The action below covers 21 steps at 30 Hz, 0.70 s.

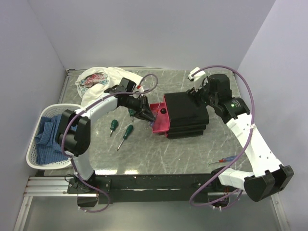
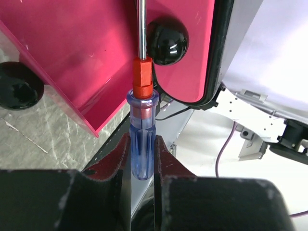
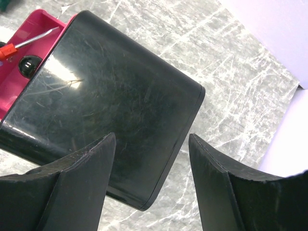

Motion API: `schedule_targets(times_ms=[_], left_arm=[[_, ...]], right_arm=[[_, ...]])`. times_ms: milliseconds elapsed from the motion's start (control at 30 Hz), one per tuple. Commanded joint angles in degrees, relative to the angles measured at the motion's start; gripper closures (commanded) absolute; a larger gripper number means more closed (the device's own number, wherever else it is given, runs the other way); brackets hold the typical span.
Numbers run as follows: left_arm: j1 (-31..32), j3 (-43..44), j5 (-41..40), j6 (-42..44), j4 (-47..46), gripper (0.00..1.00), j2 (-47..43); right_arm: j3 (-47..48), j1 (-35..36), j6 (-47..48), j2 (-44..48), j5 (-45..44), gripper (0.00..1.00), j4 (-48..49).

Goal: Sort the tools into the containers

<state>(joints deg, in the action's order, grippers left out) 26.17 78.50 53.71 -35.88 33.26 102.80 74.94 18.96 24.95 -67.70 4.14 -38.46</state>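
Observation:
The black drawer unit (image 1: pixel 185 115) stands mid-table with a pink drawer (image 1: pixel 160 120) pulled out to the left. My left gripper (image 1: pixel 147 114) is shut on a red-and-blue-handled screwdriver (image 2: pixel 141 130), its shaft pointing at the open drawer (image 2: pixel 96 53) beside a black knob (image 2: pixel 167 41). My right gripper (image 1: pixel 199 94) is open and empty over the unit's far right corner (image 3: pixel 110 96). The screwdriver's tip shows over the drawer in the right wrist view (image 3: pixel 36 37). Three green-handled screwdrivers (image 1: pixel 113 125) (image 1: pixel 127 131) lie left of the unit. The hammer is not visible.
A white lattice basket with blue cloth (image 1: pixel 48 137) sits at the left edge. A white patterned cloth (image 1: pixel 98 79) lies at the back left. Another slim red-handled screwdriver (image 1: pixel 226 160) lies near the right arm's base.

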Motion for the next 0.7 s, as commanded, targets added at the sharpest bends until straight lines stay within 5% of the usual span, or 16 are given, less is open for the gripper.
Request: schedule_targets(times_ms=[0, 233, 533, 600, 667], left_arm=[[-0.25, 0.69, 1.66, -2.09, -3.46, 0.99, -0.94], [-0.16, 1.39, 1.04, -3.23, -3.64, 0.99, 1.69], [0.46, 1.48, 1.84, -4.03, -3.90, 0.86, 4.95], [0.89, 3.93, 0.96, -2.18, -2.50, 0.79, 5.48], [1.60, 5.52, 0.43, -1.13, -1.71, 0.59, 5.57]], right_arm=[[0.39, -0.42, -0.87, 1.60, -0.36, 0.30, 2.42], [-2.25, -0.50, -0.87, 4.07, -0.36, 0.30, 2.33], [-2.25, -0.50, -0.87, 3.89, 0.25, 0.30, 3.21], [-2.86, -0.42, -0.69, 3.89, 0.43, 0.30, 3.30], [-3.30, -0.50, -0.60, 3.98, 0.43, 0.30, 3.56]])
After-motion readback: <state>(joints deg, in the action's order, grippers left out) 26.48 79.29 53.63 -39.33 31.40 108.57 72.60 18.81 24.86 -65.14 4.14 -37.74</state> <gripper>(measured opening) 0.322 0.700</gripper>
